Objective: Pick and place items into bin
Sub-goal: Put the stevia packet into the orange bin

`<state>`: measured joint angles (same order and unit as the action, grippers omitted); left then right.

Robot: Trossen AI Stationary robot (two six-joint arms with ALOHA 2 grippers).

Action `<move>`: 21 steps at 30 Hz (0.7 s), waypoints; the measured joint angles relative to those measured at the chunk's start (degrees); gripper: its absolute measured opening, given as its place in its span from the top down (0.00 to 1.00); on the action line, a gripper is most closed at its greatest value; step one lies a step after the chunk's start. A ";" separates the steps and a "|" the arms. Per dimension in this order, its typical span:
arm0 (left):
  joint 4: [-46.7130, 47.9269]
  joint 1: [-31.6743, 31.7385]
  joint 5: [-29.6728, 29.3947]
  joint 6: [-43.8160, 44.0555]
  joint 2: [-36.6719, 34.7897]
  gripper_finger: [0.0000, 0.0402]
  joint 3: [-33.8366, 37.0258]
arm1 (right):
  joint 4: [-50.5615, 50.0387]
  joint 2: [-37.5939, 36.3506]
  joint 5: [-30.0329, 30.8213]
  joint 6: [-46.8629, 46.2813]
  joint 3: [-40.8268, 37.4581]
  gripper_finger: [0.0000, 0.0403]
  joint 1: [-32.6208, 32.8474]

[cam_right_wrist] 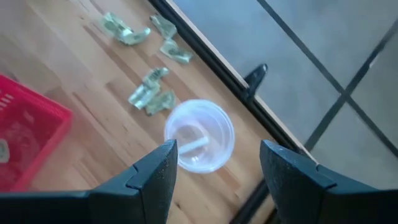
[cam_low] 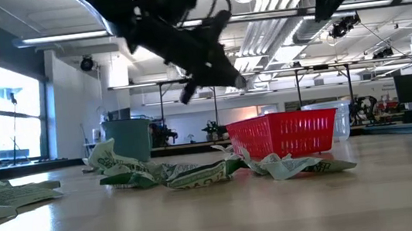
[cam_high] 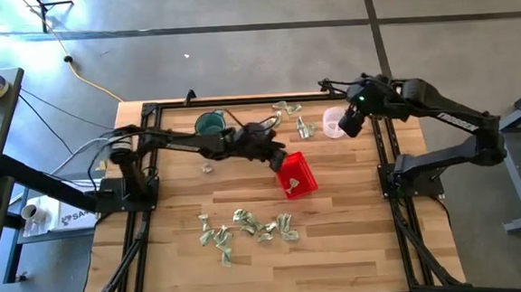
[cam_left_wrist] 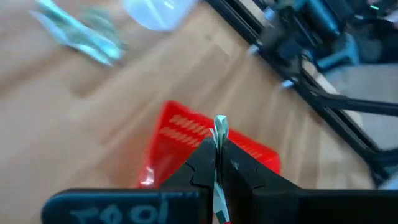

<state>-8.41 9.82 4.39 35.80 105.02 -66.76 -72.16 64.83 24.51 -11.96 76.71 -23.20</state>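
Observation:
The red basket stands at the table's middle, with a pale piece inside it. My left gripper hangs just above the basket's far left corner, shut on one crumpled green-and-whitish item. Several more items lie in a heap near the front and in a smaller group at the far edge. My right gripper stands open high over the clear cup at the far right, touching nothing. My left gripper pinches a thin strip of the item between its two fingertips; the strip's end sticks out beyond them. The fingers slant down from the table's left toward the basket. The item is lifted clear, over the basket's edge.
A teal cup stands at the far left of centre. A small pale piece lies alone on the wood left of the basket. Black frame rails run along both table sides. Bare wood lies between the basket and the front heap.

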 joint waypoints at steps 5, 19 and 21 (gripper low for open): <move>0.49 -1.74 2.93 0.48 7.95 0.84 -6.74 | -2.42 -0.45 1.03 -0.03 -0.02 0.45 0.11; 53.32 -2.43 -6.19 -4.20 4.59 0.24 -18.82 | 4.01 0.27 -4.71 6.92 -0.04 0.45 -0.17; 60.04 -2.77 -8.30 -3.98 3.27 0.20 -18.67 | 5.83 1.40 -9.65 7.74 -0.83 0.45 -0.37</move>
<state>51.64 7.06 -3.91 31.82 108.29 -85.43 -66.33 66.23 14.86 -4.23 75.88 -23.57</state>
